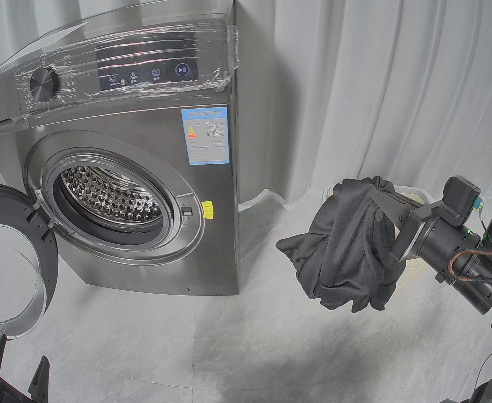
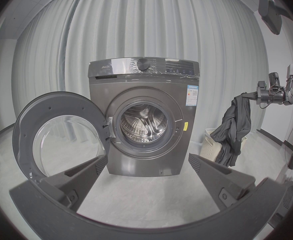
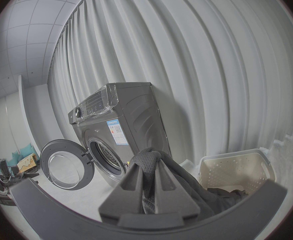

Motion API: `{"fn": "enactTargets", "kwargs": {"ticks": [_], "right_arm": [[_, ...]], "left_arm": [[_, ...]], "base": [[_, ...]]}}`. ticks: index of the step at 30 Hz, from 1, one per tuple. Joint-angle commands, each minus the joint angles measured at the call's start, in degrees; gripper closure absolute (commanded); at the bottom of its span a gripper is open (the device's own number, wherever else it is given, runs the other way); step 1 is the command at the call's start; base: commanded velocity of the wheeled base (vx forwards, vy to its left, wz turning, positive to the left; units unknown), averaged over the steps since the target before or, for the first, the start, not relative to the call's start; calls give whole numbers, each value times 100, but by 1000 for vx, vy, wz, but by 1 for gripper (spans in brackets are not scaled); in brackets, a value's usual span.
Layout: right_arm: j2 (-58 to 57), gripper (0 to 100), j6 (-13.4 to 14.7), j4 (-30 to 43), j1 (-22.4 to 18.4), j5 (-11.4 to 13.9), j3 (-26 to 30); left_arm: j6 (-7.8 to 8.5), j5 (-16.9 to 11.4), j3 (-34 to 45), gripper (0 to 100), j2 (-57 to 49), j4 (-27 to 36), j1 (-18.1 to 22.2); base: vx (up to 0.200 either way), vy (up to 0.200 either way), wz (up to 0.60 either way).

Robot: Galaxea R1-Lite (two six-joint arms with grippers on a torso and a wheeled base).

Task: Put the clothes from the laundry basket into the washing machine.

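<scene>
My right gripper (image 1: 381,192) is shut on a dark grey garment (image 1: 344,247), which hangs free in the air to the right of the washing machine (image 1: 145,158). The garment (image 3: 173,184) drapes from between the fingers (image 3: 163,187), above and beside the cream laundry basket (image 3: 234,169). More dark cloth lies in the basket's bottom. The machine's round door (image 1: 8,258) stands swung wide open to the left, and the steel drum (image 1: 111,194) looks empty. My left gripper (image 2: 146,175) is open, raised well above the floor, facing the drum (image 2: 143,123) from a distance.
White curtains (image 1: 369,74) hang behind the machine and basket. The floor (image 1: 212,342) between the machine and the hanging garment is bare grey tile. The open door juts out at the machine's left side.
</scene>
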Motion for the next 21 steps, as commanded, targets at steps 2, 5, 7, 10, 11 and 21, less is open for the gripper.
{"fn": "enactTargets", "kwargs": {"ticks": [2, 5, 7, 10, 11, 21], "right_arm": [[18, 100, -1, -11, 14, 3, 6], [27, 100, -1, -2, 14, 3, 15], [27, 100, -1, -2, 14, 3, 23], [27, 100, -1, -2, 14, 3, 32], [27, 100, -1, -2, 14, 3, 41], [35, 100, -1, -2, 14, 3, 50]], "left_arm": [[-4, 1, 84, 0, -70, 2, 4], [-4, 1, 84, 0, -70, 2, 4], [-4, 1, 84, 0, -70, 2, 4], [-4, 1, 84, 0, -70, 2, 4], [-4, 1, 84, 0, -70, 2, 4], [-4, 9, 84, 0, -70, 2, 4]], "base": [[0, 200, 0], [0, 200, 0], [0, 200, 0], [0, 200, 0], [0, 200, 0], [0, 80, 0]]}}
